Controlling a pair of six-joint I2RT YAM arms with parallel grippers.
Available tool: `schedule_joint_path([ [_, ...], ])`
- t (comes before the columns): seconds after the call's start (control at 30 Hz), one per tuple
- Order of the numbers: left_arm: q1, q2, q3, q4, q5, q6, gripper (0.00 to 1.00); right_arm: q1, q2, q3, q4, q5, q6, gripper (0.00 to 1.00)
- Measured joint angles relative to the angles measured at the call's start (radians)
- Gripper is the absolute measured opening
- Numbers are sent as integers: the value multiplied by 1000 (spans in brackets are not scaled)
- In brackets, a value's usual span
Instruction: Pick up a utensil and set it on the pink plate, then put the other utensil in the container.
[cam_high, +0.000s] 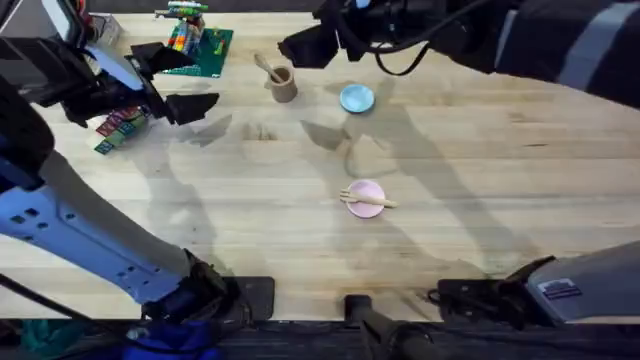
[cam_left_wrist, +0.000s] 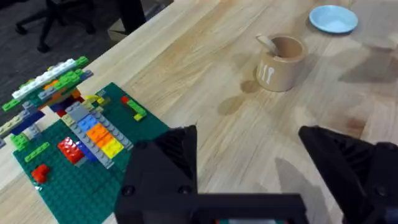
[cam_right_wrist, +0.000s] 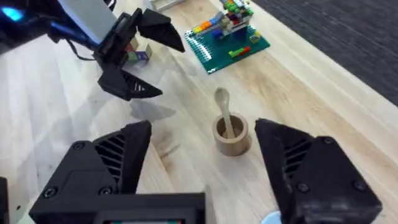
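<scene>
The small wooden fork (cam_high: 368, 199) lies across the pink plate (cam_high: 366, 191) at the table's middle. Toward the back, the wooden spoon (cam_high: 267, 67) stands bowl-up and leaning in the brown cylindrical container (cam_high: 284, 85). That container (cam_right_wrist: 231, 138) with the spoon (cam_right_wrist: 223, 107) sits just beyond my right gripper (cam_right_wrist: 205, 158), which is open and holds nothing; overhead, the right gripper (cam_high: 308, 45) hovers at the back. My left gripper (cam_high: 183, 82) is raised at the back left, open and holding nothing. From the left wrist view, the container (cam_left_wrist: 281, 62) stands well ahead of the left gripper (cam_left_wrist: 249, 155).
A light blue plate (cam_high: 356, 98) sits right of the container. A green brick baseplate with coloured bricks (cam_high: 205, 45) lies at the back left, and a cluster of small coloured blocks (cam_high: 120, 128) sits below the left gripper. Both arms cast shadows across the table's middle.
</scene>
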Motion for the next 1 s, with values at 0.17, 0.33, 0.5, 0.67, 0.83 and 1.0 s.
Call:
schedule_joint_path([
  [0.17,-1,0,0,1,25,-7,993,0,-10,0,-9,42,-3,996],
  [0.33,-1,0,0,5,169,-19,993,0,-10,0,-13,59,-4,996],
  [0.5,-9,0,0,0,236,-67,993,0,-9,0,-13,67,-3,996],
  [0.67,-27,0,0,7,246,-90,993,0,-10,0,-13,93,-4,996],
  [0.83,-28,0,0,65,246,-113,993,0,-10,0,-13,111,-3,996],
  [1.0,-42,0,0,104,84,-220,993,0,-10,0,-13,119,-4,995],
])
